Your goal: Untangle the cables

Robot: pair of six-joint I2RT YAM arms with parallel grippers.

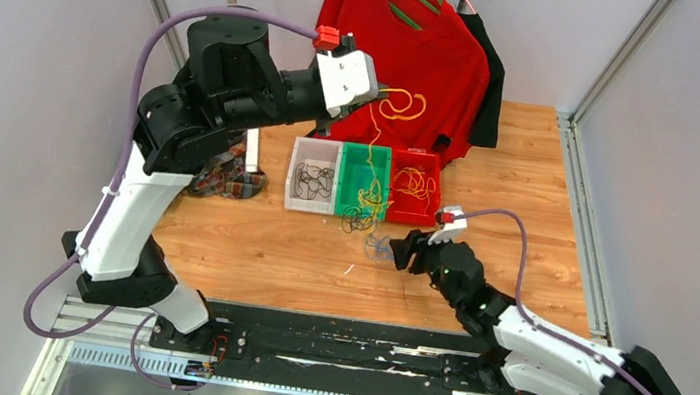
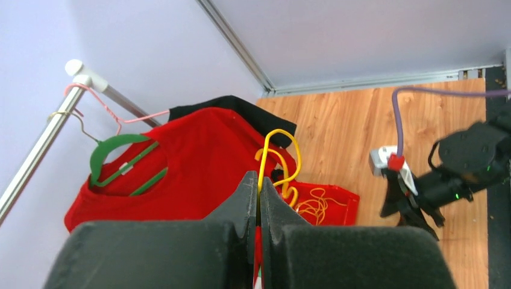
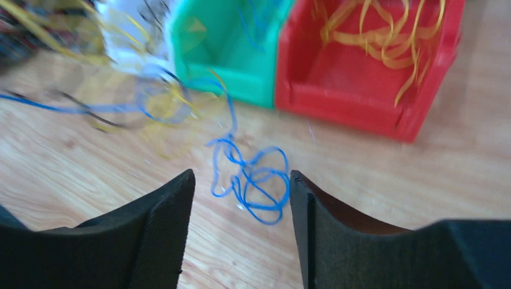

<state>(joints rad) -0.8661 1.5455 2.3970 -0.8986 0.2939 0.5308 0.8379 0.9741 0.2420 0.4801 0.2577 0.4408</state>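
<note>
Both arms (image 1: 139,202) have black joints, white shells, purple cables (image 1: 141,61), red connector tabs (image 1: 325,38) and matte black fingers (image 3: 150,241).

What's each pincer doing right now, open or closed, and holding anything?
Left pincer: closed on the yellow cable.
Right pincer: open, empty, above the blue cable.

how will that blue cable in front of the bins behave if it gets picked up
Probably floppy: the blue cable lies in loose thin curls, so it should droop. Likely very light, being so thin. It may drag neighbours: a strand runs toward the tangle beside the green bin.
</note>
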